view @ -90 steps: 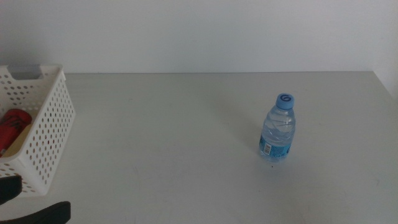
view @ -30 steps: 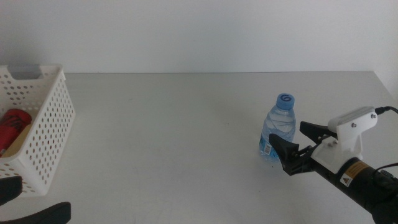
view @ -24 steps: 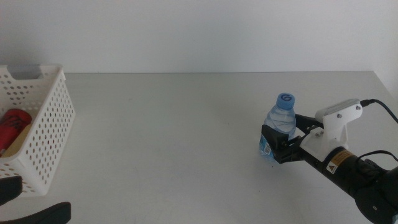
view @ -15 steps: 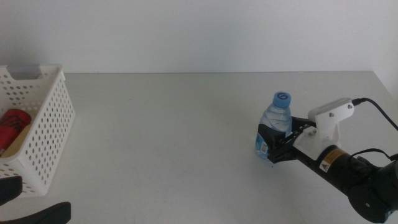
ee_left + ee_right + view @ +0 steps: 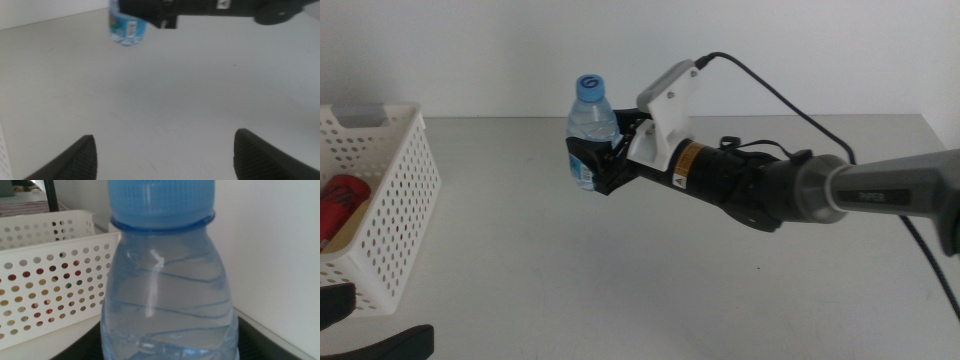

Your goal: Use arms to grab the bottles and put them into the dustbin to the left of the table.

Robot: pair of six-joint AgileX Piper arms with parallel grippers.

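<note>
My right gripper (image 5: 594,166) is shut on the small clear water bottle (image 5: 591,128) with the blue cap, holding it upright in the air over the back of the table (image 5: 620,290), left of centre. The bottle (image 5: 167,295) fills the right wrist view, with the white perforated dustbin (image 5: 50,270) behind it. The dustbin (image 5: 390,200) stands at the table's left edge with a red can (image 5: 340,205) inside. My left gripper (image 5: 365,325) waits open at the bottom left; its wrist view shows the held bottle (image 5: 126,25) ahead.
The right arm (image 5: 770,185) and its cable stretch across the table from the right side. A white wall runs behind the table's far edge.
The right gripper came in from the right, shut on the bottle where it stood at the right, lifted it and carried it left and back. The left gripper stayed still.
</note>
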